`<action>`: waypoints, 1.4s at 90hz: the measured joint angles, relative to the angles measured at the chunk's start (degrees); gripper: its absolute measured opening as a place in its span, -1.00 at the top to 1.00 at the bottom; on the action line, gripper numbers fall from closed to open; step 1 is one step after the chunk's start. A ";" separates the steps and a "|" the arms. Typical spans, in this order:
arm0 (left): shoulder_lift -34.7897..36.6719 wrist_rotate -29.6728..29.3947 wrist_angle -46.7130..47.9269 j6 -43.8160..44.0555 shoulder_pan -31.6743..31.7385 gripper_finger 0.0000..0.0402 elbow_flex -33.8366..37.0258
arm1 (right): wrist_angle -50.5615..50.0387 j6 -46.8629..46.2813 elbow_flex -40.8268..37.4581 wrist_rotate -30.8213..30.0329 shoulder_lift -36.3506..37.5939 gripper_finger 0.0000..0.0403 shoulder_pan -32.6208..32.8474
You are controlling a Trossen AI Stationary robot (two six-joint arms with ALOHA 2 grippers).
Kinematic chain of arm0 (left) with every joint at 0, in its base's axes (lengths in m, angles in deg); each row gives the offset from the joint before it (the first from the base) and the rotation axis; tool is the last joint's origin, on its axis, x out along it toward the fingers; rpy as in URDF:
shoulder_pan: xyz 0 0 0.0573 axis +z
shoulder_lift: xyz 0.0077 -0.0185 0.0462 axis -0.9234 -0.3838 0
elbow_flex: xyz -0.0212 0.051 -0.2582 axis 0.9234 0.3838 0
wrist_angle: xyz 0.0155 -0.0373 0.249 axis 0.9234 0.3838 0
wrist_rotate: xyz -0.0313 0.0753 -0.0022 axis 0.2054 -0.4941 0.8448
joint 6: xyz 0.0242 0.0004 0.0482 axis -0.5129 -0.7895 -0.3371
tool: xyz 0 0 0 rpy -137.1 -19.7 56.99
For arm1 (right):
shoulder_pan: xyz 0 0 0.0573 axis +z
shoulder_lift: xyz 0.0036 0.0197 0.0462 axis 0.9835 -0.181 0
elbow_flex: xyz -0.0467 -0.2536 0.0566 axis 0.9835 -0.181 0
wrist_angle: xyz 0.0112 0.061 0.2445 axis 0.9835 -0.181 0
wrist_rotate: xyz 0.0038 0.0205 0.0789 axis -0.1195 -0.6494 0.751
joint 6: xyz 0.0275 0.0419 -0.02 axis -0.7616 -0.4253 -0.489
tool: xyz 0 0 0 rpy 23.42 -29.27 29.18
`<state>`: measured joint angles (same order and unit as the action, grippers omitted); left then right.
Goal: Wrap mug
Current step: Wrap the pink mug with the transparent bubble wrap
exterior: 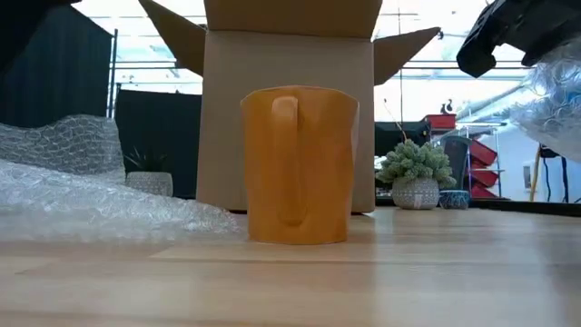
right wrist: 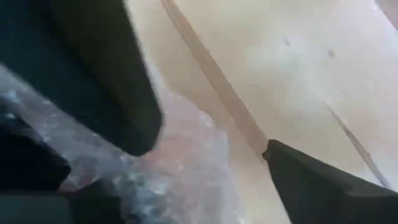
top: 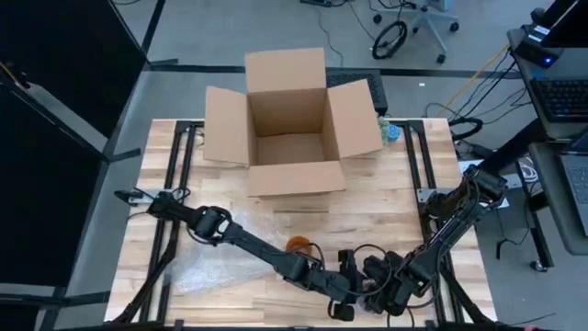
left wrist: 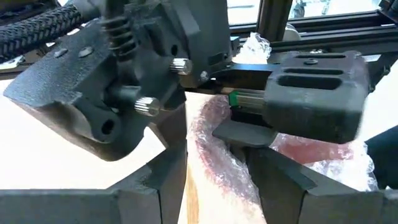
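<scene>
An orange mug (top: 299, 244) (exterior: 300, 163) stands upright on the wooden table, its handle toward the near edge, and no gripper touches it. A sheet of bubble wrap (top: 216, 267) (exterior: 82, 191) lies flat to its left. Both grippers meet near the table's front edge, right of the mug. My left gripper (top: 354, 299) (left wrist: 217, 186) is shut on a bunched part of bubble wrap (left wrist: 217, 158), which shows raised off the table in the low view (exterior: 554, 86). My right gripper (top: 369, 276) (right wrist: 208, 149) is open, its fingers on either side of that wrap (right wrist: 180, 165). My left gripper pinches a bunched, crumpled part of the bubble wrap (left wrist: 214, 168) between its two fingers, several layers by the look of it. That part of the wrap is held above the table. Which edge of the sheet it has cannot be told.
An open cardboard box (top: 289, 119) (exterior: 290, 109) stands at the table's far middle, flaps spread. A small potted plant (top: 390, 131) (exterior: 416, 173) sits to the box's right. Bare wood lies between the mug and the box.
</scene>
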<state>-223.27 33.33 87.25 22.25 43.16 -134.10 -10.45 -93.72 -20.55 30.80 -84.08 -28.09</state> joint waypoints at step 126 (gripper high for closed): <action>-0.05 -0.19 0.23 -0.28 0.02 0.23 0.04 | 0.60 1.20 -0.15 -1.49 1.14 0.15 -0.17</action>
<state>-223.32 33.14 87.48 21.97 43.18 -134.05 -9.85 -92.52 -20.70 29.32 -82.95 -28.25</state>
